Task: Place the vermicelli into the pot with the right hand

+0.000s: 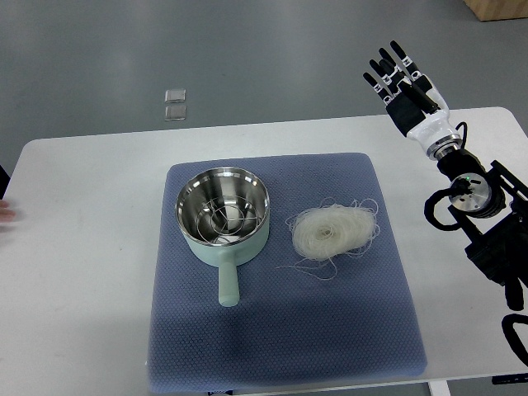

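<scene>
A pale green pot (223,216) with a shiny steel inside and a short handle pointing toward me stands on the blue-grey mat (280,330), left of centre. A round nest of white vermicelli (333,231) lies on the mat just right of the pot, with loose strands trailing around it. My right hand (398,72) is raised beyond the table's far right corner, well apart from the vermicelli, its black fingers spread and holding nothing. Nothing lies inside the pot except a wire rack.
The white table (82,272) carries the mat in its middle. Two small clear squares (175,104) lie on the grey floor behind the table. A person's fingertip (7,213) shows at the left edge. A brown box corner (499,8) sits at top right.
</scene>
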### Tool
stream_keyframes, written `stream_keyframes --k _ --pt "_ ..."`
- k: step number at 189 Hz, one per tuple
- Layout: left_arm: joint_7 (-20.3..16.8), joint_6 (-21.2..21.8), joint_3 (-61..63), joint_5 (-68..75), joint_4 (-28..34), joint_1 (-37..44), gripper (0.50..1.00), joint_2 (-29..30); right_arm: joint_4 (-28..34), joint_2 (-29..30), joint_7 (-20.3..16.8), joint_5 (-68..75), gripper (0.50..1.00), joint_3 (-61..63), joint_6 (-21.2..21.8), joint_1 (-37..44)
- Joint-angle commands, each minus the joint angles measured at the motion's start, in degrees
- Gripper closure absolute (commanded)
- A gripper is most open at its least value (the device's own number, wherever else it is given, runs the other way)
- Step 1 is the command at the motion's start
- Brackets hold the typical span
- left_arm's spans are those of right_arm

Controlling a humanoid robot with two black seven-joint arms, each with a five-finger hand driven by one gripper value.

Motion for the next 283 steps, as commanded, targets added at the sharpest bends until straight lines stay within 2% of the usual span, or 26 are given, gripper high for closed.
stream_keyframes --k 1,51,95,119,163,179,191,224,257,283 --pt "0.00 -0.01 -0.04 -0.01 -0.05 0.00 0.500 0.00 0.00 0.00 0.00 0.00 0.576 -0.03 0.00 0.00" --pt "0.00 -0.01 -0.04 -0.01 0.04 0.00 0.500 0.00 0.00 -0.35 -0.09 -0.35 0.576 -0.20 -0.26 0.53" --pt "0.00 -0.10 -0.04 -0.01 -0.22 -0.09 0.500 0.00 -0.09 -4.74 -0.26 -3.87 0.576 -2.23 1.05 3.69" --pt "0.00 -0.18 -0.04 -0.01 -0.66 0.00 0.500 0.00 0.61 -10.28 -0.26 -16.88 0.576 -10.93 4.31 8.35" --pt "0.00 -0.62 -0.04 -0.09 -2.07 0.00 0.500 0.00 6.32 -19.33 -0.35 -50.36 0.576 -31.84 11.86 24.79" --pt "0.00 -0.80 -0.04 -0.09 -2.07 -0.09 0.500 0.00 8.96 -20.39 -2.20 -58.00 0.576 -40.54 14.87 31.37" --pt "0.00 -0.80 -0.04 -0.09 -2.07 -0.09 0.500 0.00 11.33 -20.74 -4.22 -61.43 0.576 -47.21 14.87 36.03" --pt "0.00 -0.89 -0.13 -0.01 -2.16 0.00 0.500 0.00 14.23 -20.65 -9.23 -61.79 0.576 -60.84 14.87 45.61" --pt "0.00 -0.98 -0.13 -0.09 -2.68 -0.09 0.500 0.00 14.67 -19.42 -10.28 -57.40 0.576 -61.55 14.87 45.35" --pt "0.00 -0.98 -0.13 -0.09 -3.56 -0.09 0.500 0.00 15.82 -20.30 -10.28 -50.72 0.576 -61.20 14.87 41.75"
